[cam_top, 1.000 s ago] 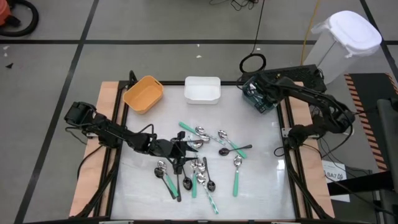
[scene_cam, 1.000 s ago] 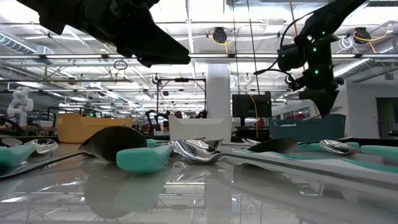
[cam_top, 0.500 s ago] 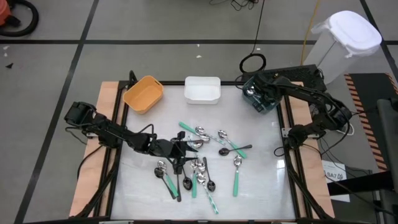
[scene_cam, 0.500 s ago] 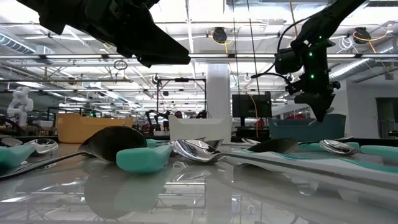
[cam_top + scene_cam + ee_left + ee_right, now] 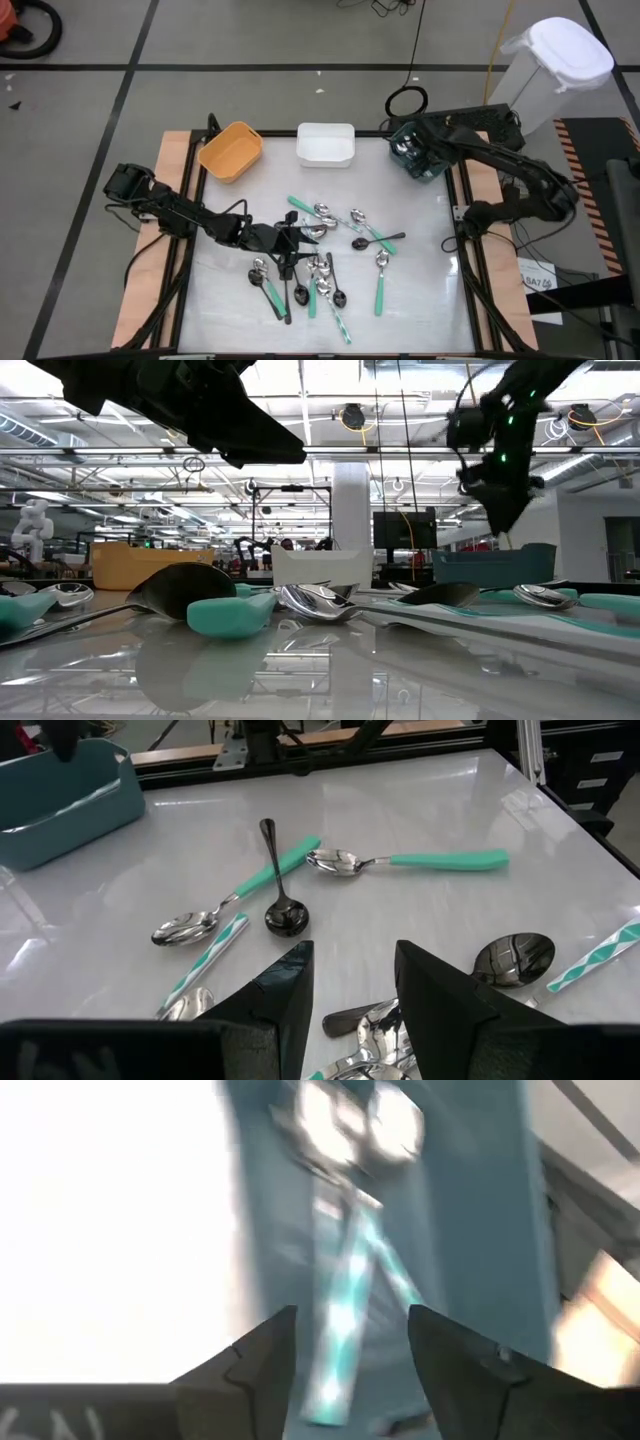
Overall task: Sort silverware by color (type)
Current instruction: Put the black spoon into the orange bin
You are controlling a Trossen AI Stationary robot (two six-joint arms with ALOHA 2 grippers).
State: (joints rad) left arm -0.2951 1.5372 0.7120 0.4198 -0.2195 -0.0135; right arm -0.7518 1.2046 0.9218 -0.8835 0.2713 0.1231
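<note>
Inside teal bin [image 5: 470, 1230], blurred spoons [image 5: 350, 1290] under empty parted right gripper [image 5: 345, 1355].

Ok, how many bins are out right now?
3, in one row: orange bin leftmost, white bin in the middle, teal bin rightmost. None seems hidden.

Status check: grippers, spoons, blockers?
Right gripper open over teal bin, empty. Left gripper open over spoon pile. No blockers visible.
</note>
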